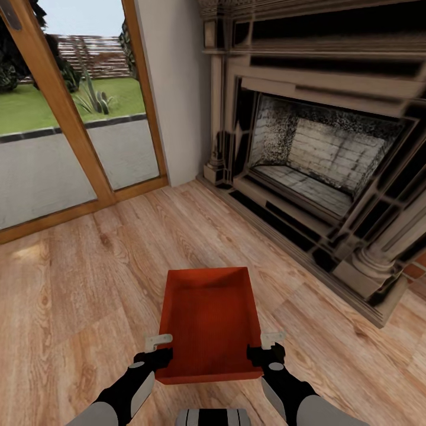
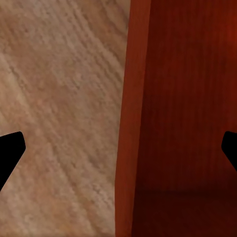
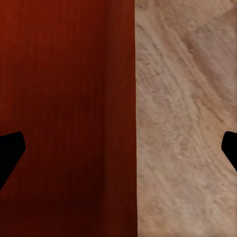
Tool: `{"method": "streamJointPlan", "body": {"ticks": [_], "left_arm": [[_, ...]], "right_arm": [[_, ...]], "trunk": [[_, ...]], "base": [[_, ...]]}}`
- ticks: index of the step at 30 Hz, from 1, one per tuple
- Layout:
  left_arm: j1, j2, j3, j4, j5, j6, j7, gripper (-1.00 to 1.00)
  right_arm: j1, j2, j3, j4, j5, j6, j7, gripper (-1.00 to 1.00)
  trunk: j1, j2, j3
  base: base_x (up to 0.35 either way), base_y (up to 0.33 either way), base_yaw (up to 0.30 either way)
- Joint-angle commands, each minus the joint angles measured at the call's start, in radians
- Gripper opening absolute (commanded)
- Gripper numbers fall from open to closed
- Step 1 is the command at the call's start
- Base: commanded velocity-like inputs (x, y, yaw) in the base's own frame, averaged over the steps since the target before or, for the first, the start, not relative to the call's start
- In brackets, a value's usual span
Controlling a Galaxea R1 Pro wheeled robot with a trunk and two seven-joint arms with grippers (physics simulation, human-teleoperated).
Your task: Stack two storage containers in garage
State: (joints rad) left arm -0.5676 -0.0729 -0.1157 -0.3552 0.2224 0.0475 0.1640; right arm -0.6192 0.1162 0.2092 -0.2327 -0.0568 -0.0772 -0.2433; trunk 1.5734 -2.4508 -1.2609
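Orange-red storage container (image 1: 207,322), open-topped and rectangular, sits low in the head view at about 6 o'clock, its long axis running away from the robot over the light wood-plank floor (image 1: 71,296) of the living room. Left gripper (image 1: 158,348) stands at the container's near left corner, at roughly 7 o'clock; right gripper (image 1: 267,346) stands at the near right corner, at roughly 5 o'clock. Each shows a pale finger (image 1: 157,340) projecting past a black wrist body.

In the left wrist view, the container's thin side wall (image 2: 129,118) runs straight between the two dark fingertips (image 2: 9,150), with plank floor on one side and the bin's red interior (image 2: 187,98) on the other. The fingers are spread wide apart and straddle the wall without pressing on it. The right wrist view mirrors this: the container wall edge (image 3: 129,118) lies between widely separated fingertips (image 3: 9,150), with red interior (image 3: 64,98) on one side and floor (image 3: 187,123) on the other.

Fireplace (image 1: 319,154) with a dark ornate surround occupies the 1 to 3 o'clock sector, its pale brick firebox open toward the room. Wood-framed glass doors (image 1: 71,118) fill the 10 to 11 o'clock sector, showing lawn and a fence outside.
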Motion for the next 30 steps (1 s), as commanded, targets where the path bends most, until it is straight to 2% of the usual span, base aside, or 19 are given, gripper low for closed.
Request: {"method": "streamJointPlan", "body": {"ticks": [1, 16, 17, 30], "left_arm": [[0.0, 0.001, -0.009, -0.002, 0.009, 0.005, 0.008, 1.0], [0.0, 0.001, -0.01, 0.0, 0.009, 0.007, 0.006, 1.0], [0.0, 0.001, -0.01, 0.0, 0.009, 0.008, 0.006, -1.0], [0.0, -0.002, -0.004, -0.002, 0.01, 0.006, 0.009, -1.0]], "right_arm": [[-0.001, 0.0, 0.007, 0.001, -0.006, -0.003, -0.005, 1.0], [-0.001, 0.002, 0.007, 0.001, -0.002, -0.004, -0.004, 1.0], [-0.001, 0.002, 0.007, 0.001, -0.003, -0.004, -0.004, -1.0], [-0.001, 0.005, 0.009, 0.001, -0.001, -0.006, -0.004, -1.0]], "trunk": [[0.0, 0.0, -0.001], [0.0, 0.0, -0.001], [0.0, 0.0, -0.001], [0.0, 0.0, -0.001]], "base": [[0.0, 0.0, 0.0], [0.0, 0.0, 0.0], [0.0, 0.0, 0.0], [0.0, 0.0, 0.0]]}}
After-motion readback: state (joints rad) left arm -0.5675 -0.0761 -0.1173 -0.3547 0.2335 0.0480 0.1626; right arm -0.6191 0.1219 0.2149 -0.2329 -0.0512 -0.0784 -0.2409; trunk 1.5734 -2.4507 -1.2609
